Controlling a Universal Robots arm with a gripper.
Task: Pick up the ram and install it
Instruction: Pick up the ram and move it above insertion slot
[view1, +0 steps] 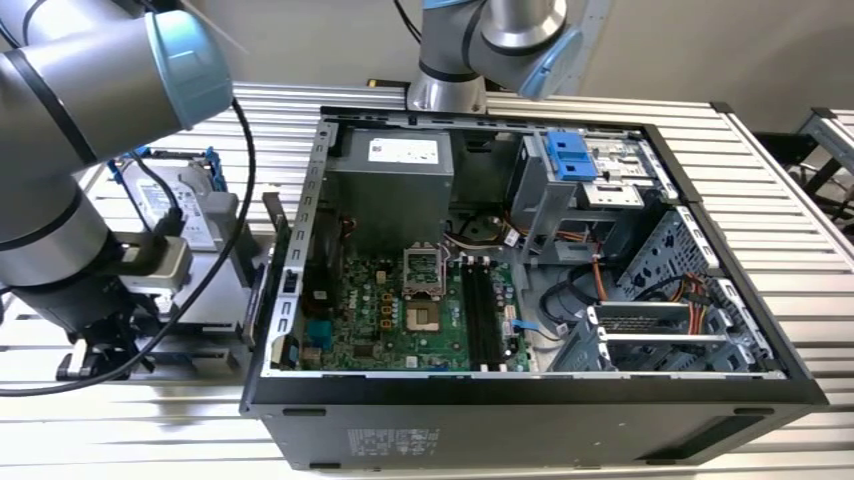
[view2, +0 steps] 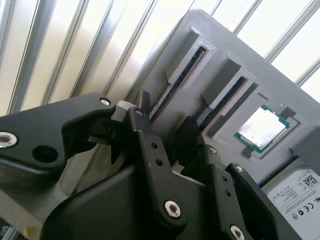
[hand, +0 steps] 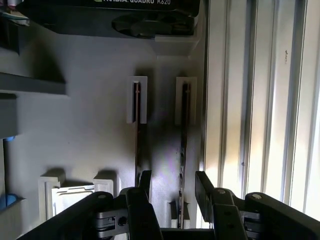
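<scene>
Slatted metal table (view1: 787, 170); at the exterior view's left, beside the computer case (view1: 534, 395), a grey tray (hand: 90, 140) holds the ram (hand: 184, 140) and a second stick (hand: 136, 125) on edge in slots. Gripper (hand: 173, 182) spread, seemingly straddling the ram.

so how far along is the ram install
Done: nothing visible yet; the long black motherboard slots look empty in the exterior view. In hand: the black pincer is open and straddles a thin dark ram stick standing on edge in the grey moulded holder, not yet gripping it. Left: the pickup and the install itself.
</scene>
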